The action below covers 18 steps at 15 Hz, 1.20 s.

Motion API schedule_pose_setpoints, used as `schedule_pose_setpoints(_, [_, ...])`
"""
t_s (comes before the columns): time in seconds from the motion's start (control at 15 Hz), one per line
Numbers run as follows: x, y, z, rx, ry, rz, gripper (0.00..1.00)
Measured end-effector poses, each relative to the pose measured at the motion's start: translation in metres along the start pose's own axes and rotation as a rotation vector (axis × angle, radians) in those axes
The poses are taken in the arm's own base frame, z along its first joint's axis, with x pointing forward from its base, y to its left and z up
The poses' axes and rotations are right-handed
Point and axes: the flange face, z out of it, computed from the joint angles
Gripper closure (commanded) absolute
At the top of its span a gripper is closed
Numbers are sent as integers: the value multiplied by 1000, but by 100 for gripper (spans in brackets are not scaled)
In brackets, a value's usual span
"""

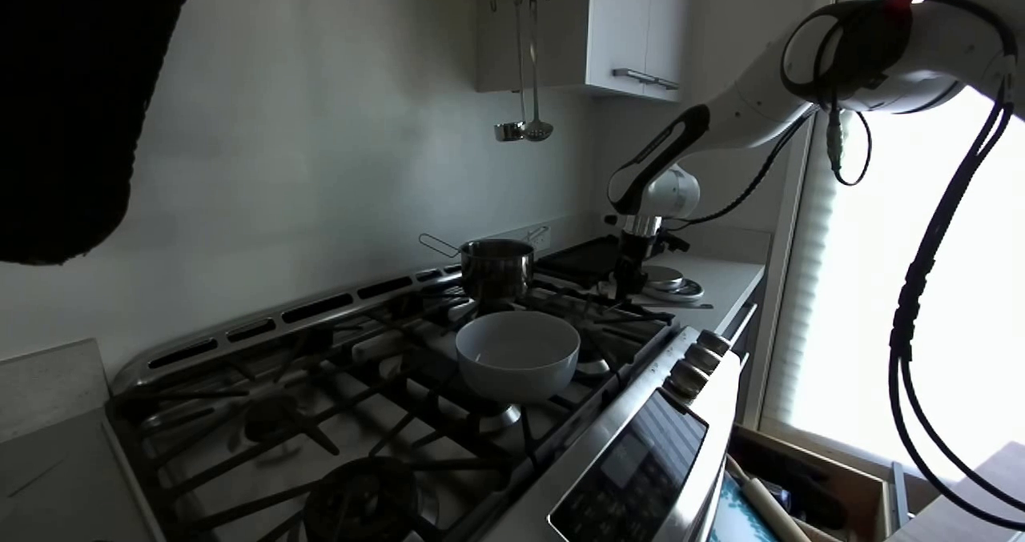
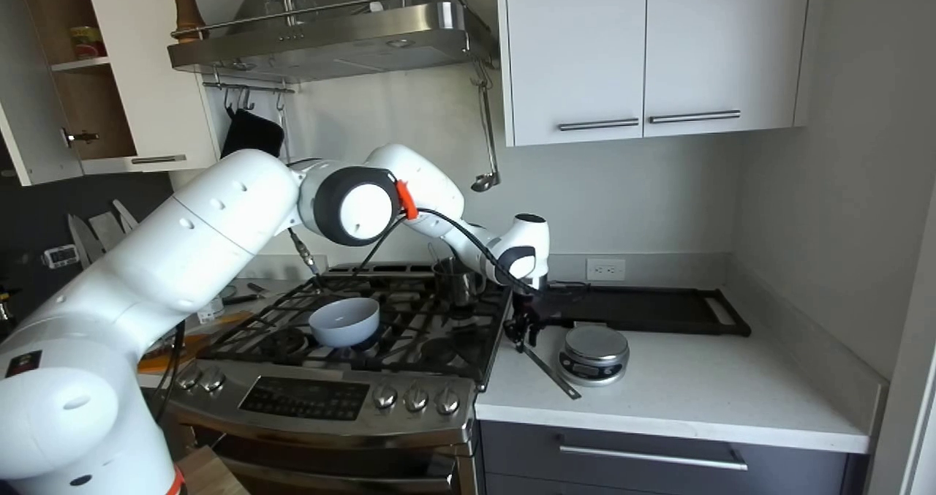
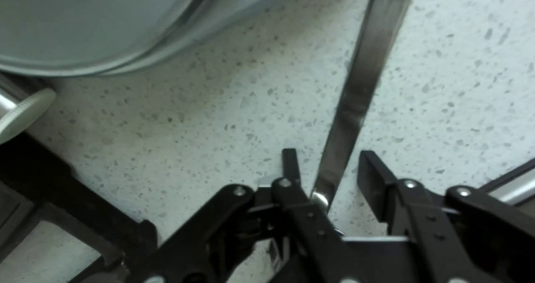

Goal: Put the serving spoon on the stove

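Observation:
The serving spoon [image 3: 355, 103] lies on the speckled white counter; its flat metal handle runs up and right in the wrist view. The handle also shows in an exterior view [image 2: 552, 374], slanting from the gripper toward the counter's front. The spoon's head is hidden behind the gripper. My gripper [image 3: 328, 152] is open, with the handle between its fingers and a gap on both sides. It points down at the counter beside the stove in both exterior views [image 1: 629, 282] [image 2: 521, 340]. The stove [image 2: 322, 425] has black grates and a steel front with knobs.
A white bowl [image 1: 519, 358] and a steel pot [image 1: 496, 271] stand on the stove grates. A round kitchen scale [image 2: 594, 356] sits close to the spoon handle. A black griddle tray [image 2: 643, 311] lies behind, against the wall. Ladles [image 1: 535, 126] hang above the stove.

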Motion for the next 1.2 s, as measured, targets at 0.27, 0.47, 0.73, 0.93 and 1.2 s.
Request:
schedule_pose_setpoints(0.27, [5,-1,-1,39,-63,-35,72])
schedule_pose_setpoints(0.47, [7,-1,-1,42,-94,-58,73])
schedule_pose_setpoints(0.73, [8,-1,-1,41,-110,-70,56])
schedule_pose_setpoints(0.93, [8,-2,0,43,-110,-70,53])
schedule_pose_setpoints(1.2, [8,0,0,20,-108,-71,73])
